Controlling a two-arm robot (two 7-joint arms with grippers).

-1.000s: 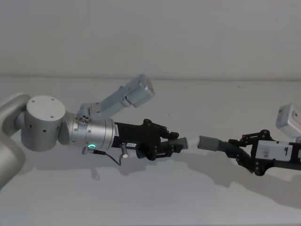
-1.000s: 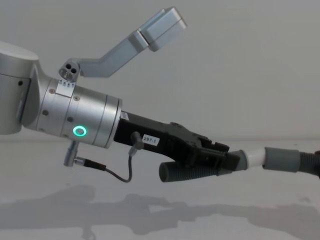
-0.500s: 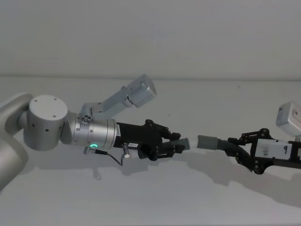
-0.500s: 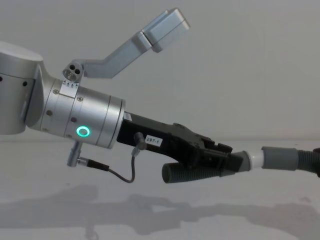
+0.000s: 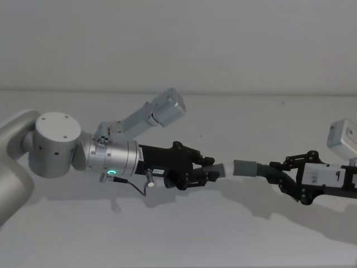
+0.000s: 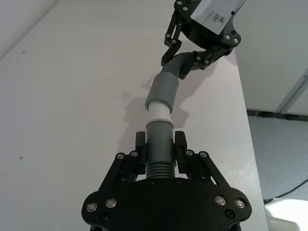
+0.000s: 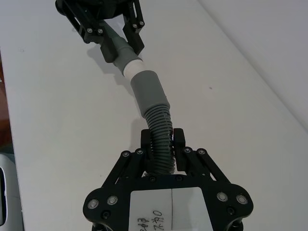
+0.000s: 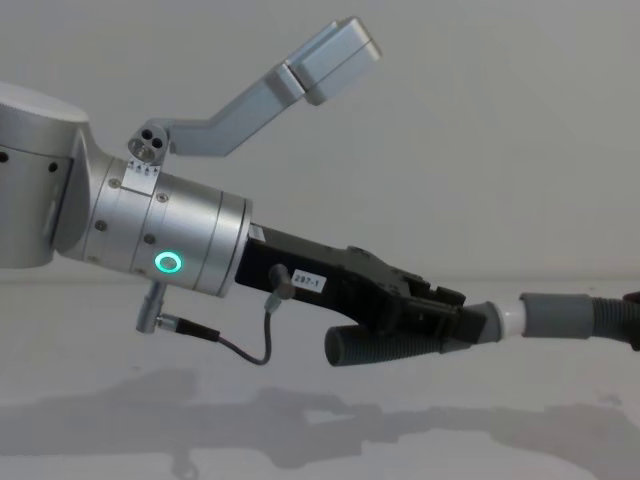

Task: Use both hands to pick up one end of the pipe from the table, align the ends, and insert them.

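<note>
**Pipe ends meet above the table**

Over the white table [image 5: 184,245], my left end effector [image 5: 207,173], on its silver wrist [image 8: 170,245] with the green ring light [image 8: 166,263], is clamped tight around the short tube [image 6: 159,144]. My right end effector [image 5: 284,170] grips the ribbed hose [image 7: 161,137] the same way. Both pieces hang in the air. The tube's white tip [image 6: 158,113] sits at the mouth of the hose's grey cuff [image 6: 164,89].

Left tool [image 5: 215,172], right tool [image 5: 277,169] clamped, facing
</note>
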